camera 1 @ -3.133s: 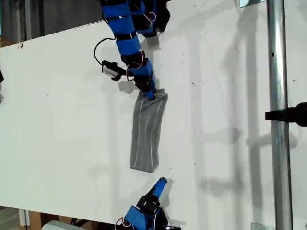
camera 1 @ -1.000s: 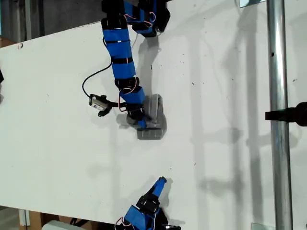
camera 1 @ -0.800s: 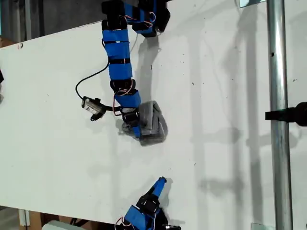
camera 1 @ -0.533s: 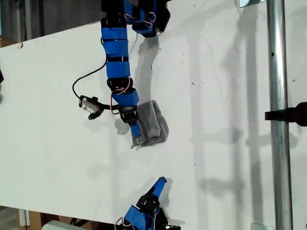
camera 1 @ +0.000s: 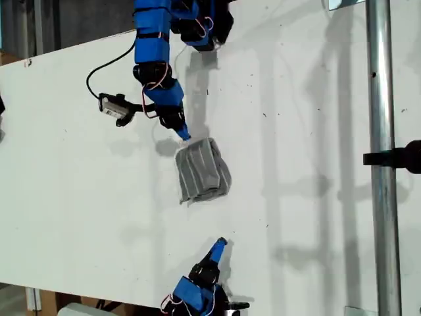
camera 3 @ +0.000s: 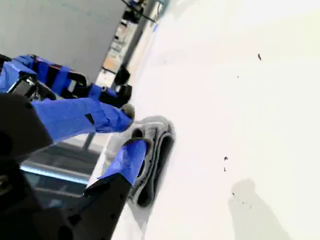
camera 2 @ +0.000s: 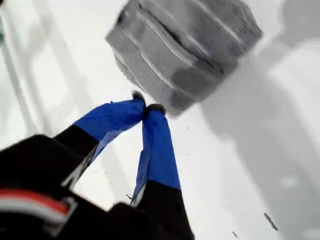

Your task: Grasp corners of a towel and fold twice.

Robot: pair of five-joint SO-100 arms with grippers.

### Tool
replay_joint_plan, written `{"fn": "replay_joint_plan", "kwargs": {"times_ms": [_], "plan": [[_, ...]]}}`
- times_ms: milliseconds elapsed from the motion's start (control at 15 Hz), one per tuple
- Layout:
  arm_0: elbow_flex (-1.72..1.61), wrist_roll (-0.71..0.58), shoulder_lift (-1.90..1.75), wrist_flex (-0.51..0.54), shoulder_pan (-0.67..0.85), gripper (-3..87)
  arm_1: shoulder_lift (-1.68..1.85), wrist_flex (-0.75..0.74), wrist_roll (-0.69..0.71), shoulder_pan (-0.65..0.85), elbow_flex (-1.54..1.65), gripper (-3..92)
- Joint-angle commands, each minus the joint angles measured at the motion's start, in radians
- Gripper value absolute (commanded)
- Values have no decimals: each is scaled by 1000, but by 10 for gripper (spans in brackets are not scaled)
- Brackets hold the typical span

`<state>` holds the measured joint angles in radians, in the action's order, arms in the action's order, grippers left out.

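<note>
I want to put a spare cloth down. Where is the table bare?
The table is bare between the towel and the metal pole on the exterior view's right, and across that view's left. In that view it is crowded above the towel, at my first gripper, and below it toward my second gripper.

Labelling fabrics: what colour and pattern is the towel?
Grey with thin pale parallel stripes; the towel shows best in the first wrist view.

My first claw (camera 2: 145, 107), tips pressed together, hovers just beside the folded grey towel (camera 2: 182, 47).
</note>
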<state>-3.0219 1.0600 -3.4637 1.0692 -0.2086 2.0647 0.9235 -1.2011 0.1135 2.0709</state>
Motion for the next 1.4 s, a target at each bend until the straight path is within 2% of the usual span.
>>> {"fn": "replay_joint_plan", "kwargs": {"times_ms": [0, 200, 400, 467, 533, 600, 667, 733, 800, 867, 1000, 1333], "plan": [[-34, -2, -8, -44, 48, 48, 353, 29, -69, -18, 311, -2], [-87, 18, -8, -48, 87, 32, 634, 100, -164, -49, 597, -2], [-98, 52, -8, -8, 103, 20, 518, 32, -284, -67, 689, 0], [-98, 140, -8, 54, 107, 20, 497, 15, -350, -86, 732, 36], [-98, 318, -8, 202, 121, 23, 514, 21, -489, -114, 793, 86], [-98, 255, -5, 221, 121, 19, 592, 140, -658, -166, 805, 101], [-98, 29, -8, 221, 107, 18, 710, 299, -666, -199, 805, 101], [-98, -141, -8, 212, 101, 18, 893, 420, -505, -224, 816, 120], [-98, -118, -8, 216, 104, 17, 1158, 537, -270, -245, 816, 120], [-98, -114, -8, 216, 106, 17, 1212, 615, -258, -275, 750, 119], [-98, -109, -8, 218, 106, 17, 1220, 555, -261, -327, 822, 118], [-98, -109, -8, 218, 106, 17, 1223, 558, -262, -334, 813, 118]]}}
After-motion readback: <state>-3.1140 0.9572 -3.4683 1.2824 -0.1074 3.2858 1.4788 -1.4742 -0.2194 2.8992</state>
